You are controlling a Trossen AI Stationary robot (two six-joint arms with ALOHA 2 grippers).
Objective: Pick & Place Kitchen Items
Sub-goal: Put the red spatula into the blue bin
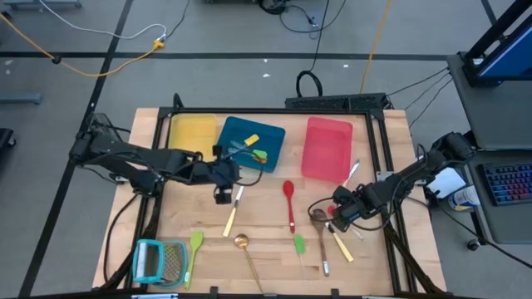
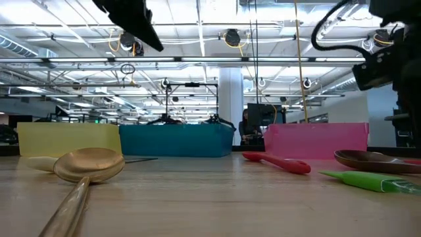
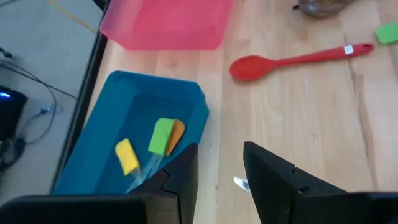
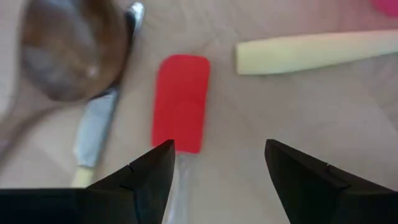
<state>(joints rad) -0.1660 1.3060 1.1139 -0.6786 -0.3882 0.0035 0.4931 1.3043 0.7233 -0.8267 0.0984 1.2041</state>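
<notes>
Wooden table point(image 1: 266, 249): right gripper point(image 4: 217, 163) spread wide over red-tipped spatula point(image 4: 181, 101), reaching; next, probably drop, clamp. Left gripper point(image 3: 219, 167) part-open, empty, nine o'clock.

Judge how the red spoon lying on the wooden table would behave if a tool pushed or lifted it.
The red spoon lies flat on the table, so it would probably slide rather than roll. Its handle is long and slim, so a push near one end would likely swing it round. It looks like light plastic or silicone, perhaps slightly bendy.
</notes>
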